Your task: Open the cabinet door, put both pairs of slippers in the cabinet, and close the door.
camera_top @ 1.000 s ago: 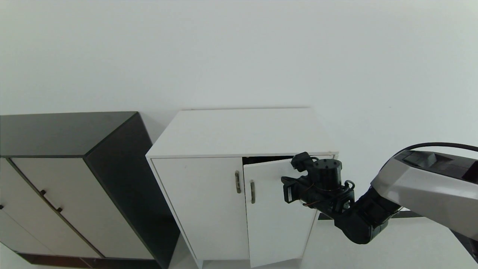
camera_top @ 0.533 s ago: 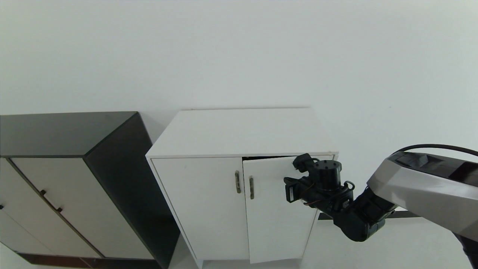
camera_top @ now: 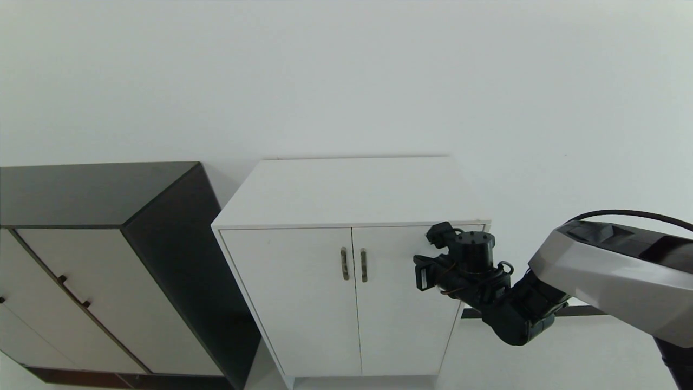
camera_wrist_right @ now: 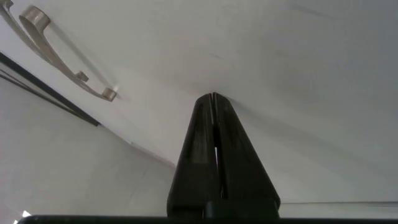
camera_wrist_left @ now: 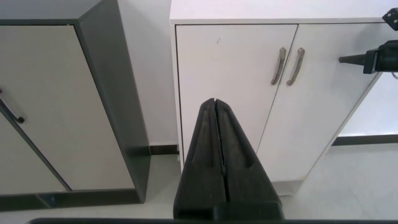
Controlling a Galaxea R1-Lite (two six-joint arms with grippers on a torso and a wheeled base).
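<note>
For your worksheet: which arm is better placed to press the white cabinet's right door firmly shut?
Right. The right gripper is at the right door, jaws shut, tip on the panel. The left gripper hangs back, facing the left door.

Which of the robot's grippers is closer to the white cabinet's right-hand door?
The right. The right gripper sits shut at the right door, seemingly touching its face; the left gripper hangs well back, in front of the cabinet.

The right arm [camera_top: 612, 271] is wearing an angular silver-grey shell under a black cable [camera_top: 639, 212]; the right gripper [camera_wrist_right: 214, 96] is showing black tapered fingers [camera_wrist_right: 202, 143].
</note>
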